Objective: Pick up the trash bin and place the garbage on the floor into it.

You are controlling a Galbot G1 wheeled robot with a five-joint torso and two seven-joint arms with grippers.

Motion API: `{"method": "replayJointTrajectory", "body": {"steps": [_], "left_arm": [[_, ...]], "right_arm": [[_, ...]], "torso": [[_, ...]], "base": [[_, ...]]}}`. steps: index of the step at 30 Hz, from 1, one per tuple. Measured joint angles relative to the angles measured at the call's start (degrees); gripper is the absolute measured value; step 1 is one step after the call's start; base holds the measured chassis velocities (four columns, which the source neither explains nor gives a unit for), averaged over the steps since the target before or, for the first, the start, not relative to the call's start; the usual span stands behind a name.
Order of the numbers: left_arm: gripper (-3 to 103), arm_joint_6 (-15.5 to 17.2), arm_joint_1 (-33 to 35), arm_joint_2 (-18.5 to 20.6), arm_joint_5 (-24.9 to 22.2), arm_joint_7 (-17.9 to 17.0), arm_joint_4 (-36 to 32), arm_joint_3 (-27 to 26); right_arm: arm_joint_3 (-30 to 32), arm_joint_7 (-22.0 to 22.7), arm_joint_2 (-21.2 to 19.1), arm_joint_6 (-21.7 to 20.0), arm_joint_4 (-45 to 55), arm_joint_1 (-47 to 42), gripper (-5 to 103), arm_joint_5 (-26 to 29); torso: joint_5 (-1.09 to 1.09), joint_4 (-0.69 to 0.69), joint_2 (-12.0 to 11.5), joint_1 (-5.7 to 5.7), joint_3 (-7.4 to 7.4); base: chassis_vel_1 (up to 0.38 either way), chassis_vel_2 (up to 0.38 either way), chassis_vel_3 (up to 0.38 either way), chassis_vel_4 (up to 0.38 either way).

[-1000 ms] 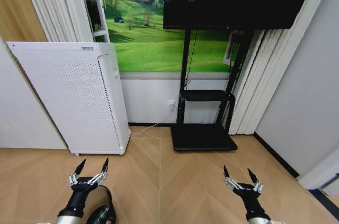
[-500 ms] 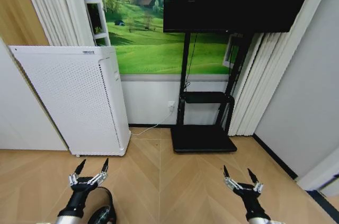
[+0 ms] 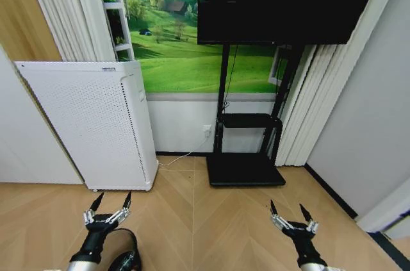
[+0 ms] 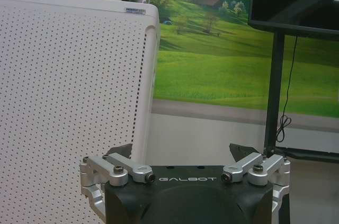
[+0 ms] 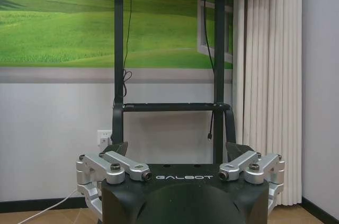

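The room is a small corner with a light tan herringbone parquet floor (image 3: 211, 220), a landscape mural of green meadows (image 3: 179, 47) on the far wall and pale pleated curtains (image 3: 314, 104) at the right. A tall white perforated box-shaped appliance (image 3: 90, 123) stands at far left against the wall; a large black screen on a black floor stand (image 3: 246, 123) occupies the far centre, its flat base resting on the parquet.

At the near left edge of the head view, just right of the left arm, a dark rounded rim (image 3: 123, 259) shows above the floor. It is cut off by the frame; it may be the black wire-mesh trash bin, but this cannot be confirmed. No bottle or red-and-white pieces can be made out on the visible floor.

The left gripper (image 3: 107, 207) hangs low at near left, fingers spread wide, empty, facing the white appliance. The right gripper (image 3: 290, 210) hangs at near right, fingers likewise spread and empty, facing the screen stand.

Handling judgement: a wire-mesh bin of this kind is likely light and fairly stiff, with an open rim that offers the surest hold. A pinch over the top rim wire, one finger inside and one outside, should serve; the tapering mesh wall is likely to slip. An empty bin may tip if nudged sideways
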Motion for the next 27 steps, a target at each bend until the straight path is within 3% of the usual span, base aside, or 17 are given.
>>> {"method": "replayJointTrajectory", "body": {"steps": [27], "left_arm": [[100,0.0,0.0,0.0,0.0,0.0,0.0,0.0]], "right_arm": [[0.0,0.0,0.0,-0.01,0.0,0.0,100,0.0]], "torso": [[0.0,0.0,6.36,2.23,4.13]], "base": [[0.0,0.0,0.0,0.0]]}}
